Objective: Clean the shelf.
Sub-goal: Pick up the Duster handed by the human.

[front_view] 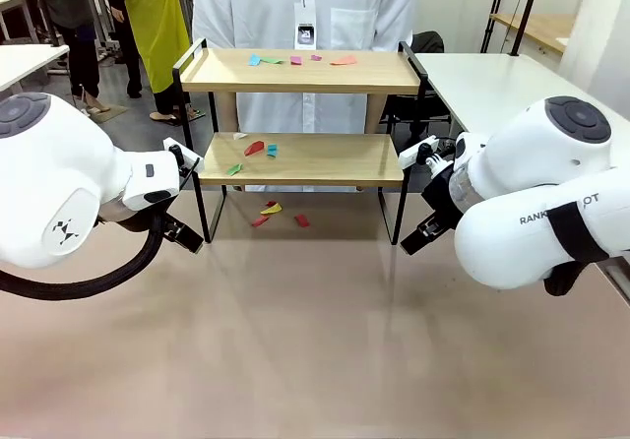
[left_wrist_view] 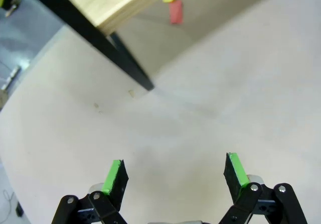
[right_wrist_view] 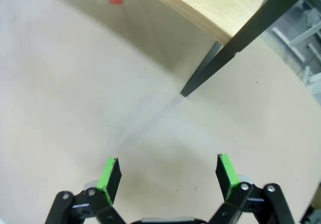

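Wooden boards of the shelf (front_view: 379, 73) are not cleaned yet, going by the litter on them; task looks barely begun, nothing picked up. Left jaws apart, empty, low over the desk (front_view: 315, 341). Shelf's front left leg (left_wrist_view: 100, 45) is ahead of them and up-left, lower board edge just beyond it. Shelf stands between the two sets of jaws, farther out toward the person (front_view: 300, 6). Top board holds top scraps (front_view: 295, 60), coloured paper in a loose row: blue and green at left, purple in the middle, orange at right. Lower board holds lower scraps (front_view: 258, 149) bunched at its left end: green, red, blue, plus a small white bit; its right part is bare. Desk scraps (front_view: 278, 213), red and yellow, lie under the shelf, ahead of the left jaws past the leg; whether they count, can't say. Right jaws apart, empty, front right leg (right_wrist_view: 235, 45) ahead and to their right, one red scrap far ahead-left. Both boards left to do
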Tool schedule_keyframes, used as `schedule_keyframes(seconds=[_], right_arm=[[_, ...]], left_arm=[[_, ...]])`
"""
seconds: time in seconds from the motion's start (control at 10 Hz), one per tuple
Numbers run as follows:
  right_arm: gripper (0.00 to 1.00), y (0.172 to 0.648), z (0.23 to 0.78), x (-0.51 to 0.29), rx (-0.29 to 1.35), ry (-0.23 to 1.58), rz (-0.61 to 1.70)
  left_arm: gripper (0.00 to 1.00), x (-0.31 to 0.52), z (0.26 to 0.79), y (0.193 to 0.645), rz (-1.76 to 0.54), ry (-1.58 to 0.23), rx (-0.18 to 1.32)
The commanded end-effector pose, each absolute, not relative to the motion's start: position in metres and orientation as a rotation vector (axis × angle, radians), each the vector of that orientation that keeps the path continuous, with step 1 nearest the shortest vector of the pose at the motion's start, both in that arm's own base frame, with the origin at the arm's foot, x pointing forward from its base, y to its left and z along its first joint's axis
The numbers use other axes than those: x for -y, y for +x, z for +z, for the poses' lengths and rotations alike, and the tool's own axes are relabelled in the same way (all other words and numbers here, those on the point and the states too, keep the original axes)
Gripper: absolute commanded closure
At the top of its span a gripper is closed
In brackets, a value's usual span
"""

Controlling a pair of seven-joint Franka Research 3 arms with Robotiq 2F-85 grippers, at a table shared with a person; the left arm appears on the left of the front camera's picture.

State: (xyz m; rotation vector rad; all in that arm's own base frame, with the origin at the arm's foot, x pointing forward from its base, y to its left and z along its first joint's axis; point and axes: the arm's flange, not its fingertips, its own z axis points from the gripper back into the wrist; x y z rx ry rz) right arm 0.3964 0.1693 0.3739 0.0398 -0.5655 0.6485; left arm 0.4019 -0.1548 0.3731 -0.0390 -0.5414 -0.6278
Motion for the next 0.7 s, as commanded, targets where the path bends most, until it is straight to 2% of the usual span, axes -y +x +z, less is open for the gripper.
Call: schedule_keyframes(seconds=[0.0,0.3,0.6], right_arm=[[0.0,0.408,0.421,-0.155,0.599,0.142,0.638],[0.0,0.406,0.482,-0.104,0.69,0.222,0.643],[0.0,0.419,0.505,-0.014,0.77,0.382,0.748]], left_arm=[[0.0,0.138,0.432,0.402,-0.735,-0.127,0.524],[0.0,0.103,0.49,0.402,-0.815,-0.155,0.526],[0.0,0.029,0.517,0.416,-1.032,-0.332,0.514]])
